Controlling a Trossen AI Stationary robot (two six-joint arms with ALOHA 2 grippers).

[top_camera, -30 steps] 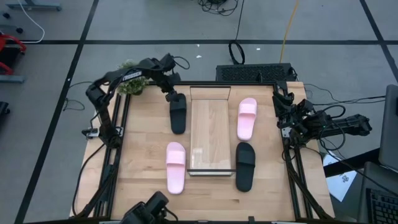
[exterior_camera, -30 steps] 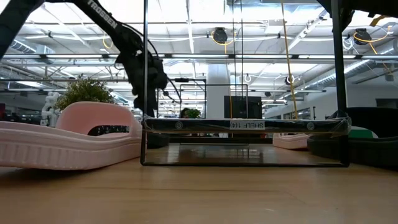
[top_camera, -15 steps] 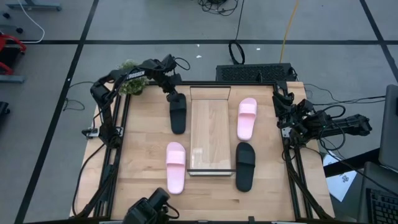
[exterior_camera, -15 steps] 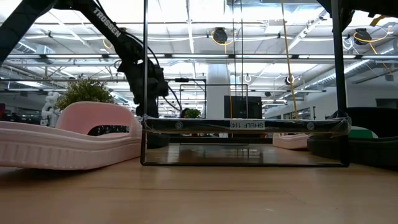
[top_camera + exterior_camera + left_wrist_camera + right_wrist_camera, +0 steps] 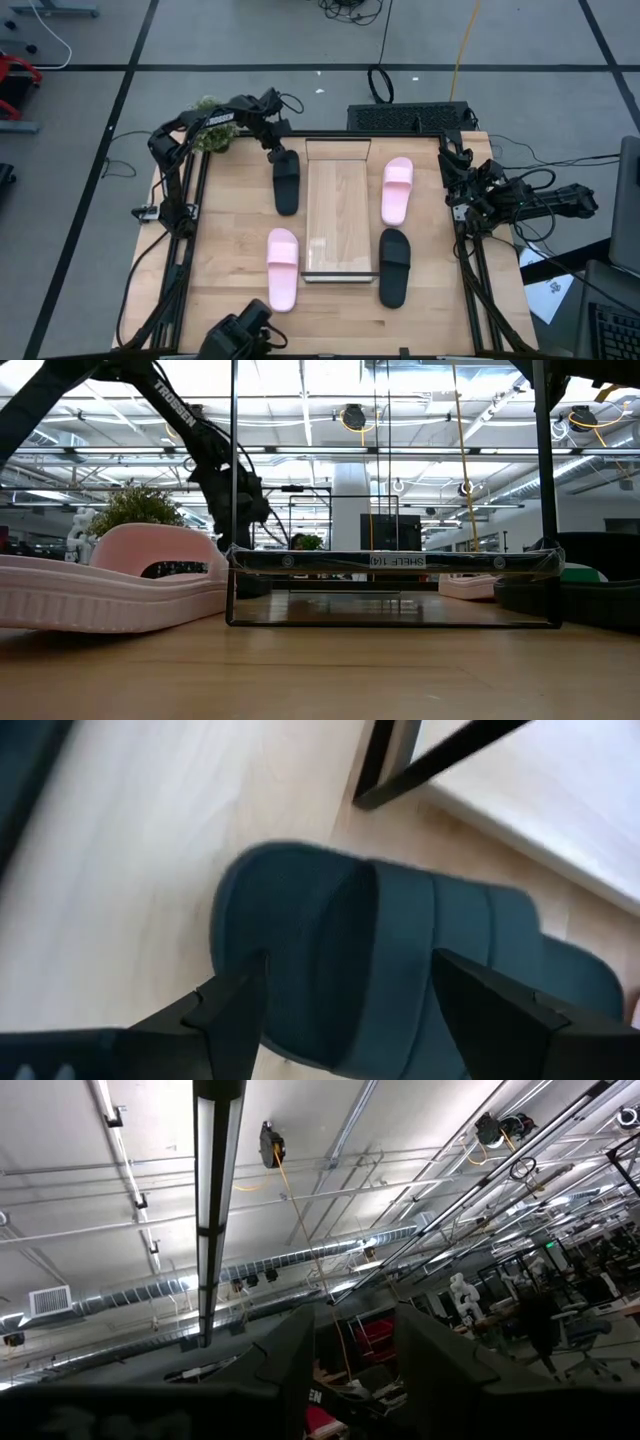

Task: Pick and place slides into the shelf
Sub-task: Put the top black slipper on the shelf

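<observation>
From above, the left gripper (image 5: 281, 153) is seen low over the far end of the black foam slide sandal (image 5: 286, 182), which lies on the wooden bench (image 5: 230, 250) just left of the see-through shelf (image 5: 340, 215); the right gripper (image 5: 452, 158) is parked at the bench's right edge, its jaws partly spread. In the left wrist view the jaws are spread wide on both sides of the sandal's broad strap (image 5: 400, 960), not yet pinching. The sandal is likely light, soft and bendy, so the strap is best held.

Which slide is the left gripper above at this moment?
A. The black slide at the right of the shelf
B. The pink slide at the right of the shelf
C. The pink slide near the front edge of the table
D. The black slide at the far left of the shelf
D: the high view shows the left gripper over the far end of the black slide beside the shelf, and the left wrist view shows its open fingers on both sides of that slide.
</observation>
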